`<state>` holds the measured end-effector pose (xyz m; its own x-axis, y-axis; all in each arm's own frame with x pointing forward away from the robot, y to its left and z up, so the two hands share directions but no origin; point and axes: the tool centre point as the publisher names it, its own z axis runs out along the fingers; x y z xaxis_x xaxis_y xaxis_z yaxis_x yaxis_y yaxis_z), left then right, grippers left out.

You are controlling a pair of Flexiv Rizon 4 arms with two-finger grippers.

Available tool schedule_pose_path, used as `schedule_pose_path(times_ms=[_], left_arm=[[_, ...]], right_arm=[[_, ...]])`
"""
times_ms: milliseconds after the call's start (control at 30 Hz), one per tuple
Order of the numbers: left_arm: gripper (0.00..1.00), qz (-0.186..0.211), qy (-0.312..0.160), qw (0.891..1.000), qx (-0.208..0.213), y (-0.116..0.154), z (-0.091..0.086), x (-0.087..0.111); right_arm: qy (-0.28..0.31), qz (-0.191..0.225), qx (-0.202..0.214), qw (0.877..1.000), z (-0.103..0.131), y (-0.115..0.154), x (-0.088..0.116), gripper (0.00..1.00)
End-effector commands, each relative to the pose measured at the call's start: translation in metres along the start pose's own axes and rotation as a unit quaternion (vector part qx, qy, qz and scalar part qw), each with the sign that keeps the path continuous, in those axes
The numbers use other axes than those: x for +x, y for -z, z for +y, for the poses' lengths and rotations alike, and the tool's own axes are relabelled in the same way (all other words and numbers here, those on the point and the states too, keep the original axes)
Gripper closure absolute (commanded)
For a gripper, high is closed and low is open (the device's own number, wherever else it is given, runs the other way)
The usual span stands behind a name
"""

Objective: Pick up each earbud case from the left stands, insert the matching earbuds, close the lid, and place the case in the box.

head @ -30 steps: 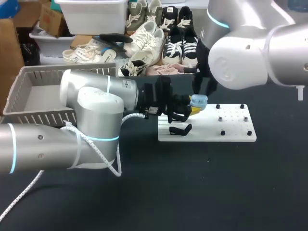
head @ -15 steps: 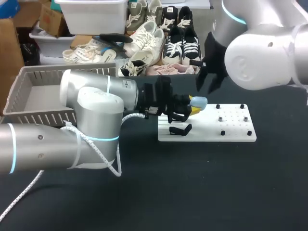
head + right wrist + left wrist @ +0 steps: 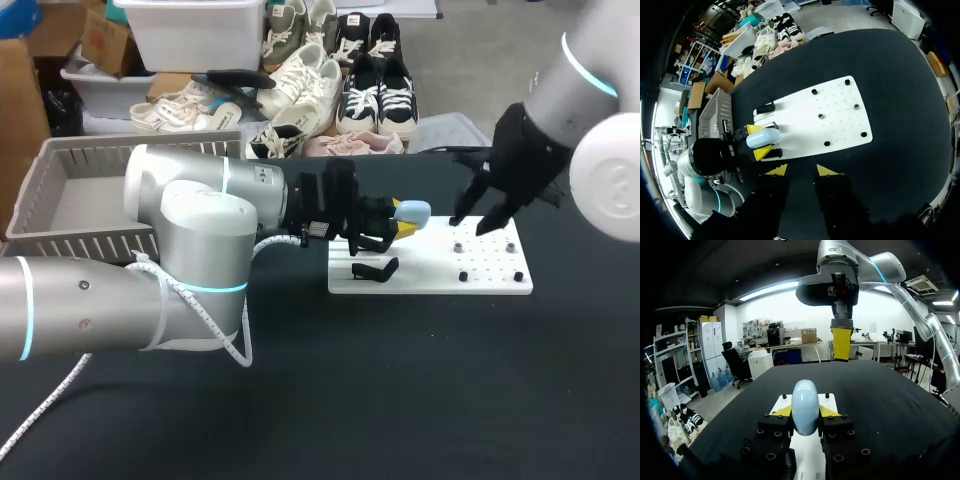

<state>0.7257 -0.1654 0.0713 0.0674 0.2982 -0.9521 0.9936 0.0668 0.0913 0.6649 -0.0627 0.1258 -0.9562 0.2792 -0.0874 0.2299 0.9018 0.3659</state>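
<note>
A light blue earbud case (image 3: 412,211) with its lid down hangs just above the left part of the white board (image 3: 430,270). My left gripper (image 3: 404,225) is shut on it from both sides. In the left wrist view the case (image 3: 805,407) sits upright between the yellow fingertips (image 3: 782,411). My right gripper (image 3: 478,217) hovers over the board's right part, open, with nothing in it. From the right wrist view its own tips (image 3: 801,171) stand apart high above the table, with the held case (image 3: 763,138) ahead of them to one side.
A black stand (image 3: 375,268) sits on the board's left end, below the case. Small dark and grey pegs (image 3: 457,245) dot the board's right half. A grey slatted basket (image 3: 60,235) stands at the far left behind my left arm.
My right arm has drawn away from the case, moving right to above the board's right part. The left arm and the case have kept still.
</note>
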Motion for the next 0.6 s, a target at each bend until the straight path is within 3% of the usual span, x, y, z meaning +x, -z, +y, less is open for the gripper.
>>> schedule_pose_path(times_ms=[33,367,600], left_arm=[[1.00,0.001,-0.003,1.000,-0.014,0.014,0.009,0.004],[1.00,0.015,-0.015,0.997,-0.078,0.086,0.042,0.009],[1.00,0.037,-0.018,0.990,-0.135,0.138,0.054,0.012]], right_arm=[[-0.007,-0.055,0.001,0.998,-0.002,0.001,0.015,0.71],[-0.041,-0.063,0.007,0.997,-0.005,0.001,0.034,0.71],[-0.050,-0.064,0.012,0.997,-0.003,-0.001,0.036,0.71]])
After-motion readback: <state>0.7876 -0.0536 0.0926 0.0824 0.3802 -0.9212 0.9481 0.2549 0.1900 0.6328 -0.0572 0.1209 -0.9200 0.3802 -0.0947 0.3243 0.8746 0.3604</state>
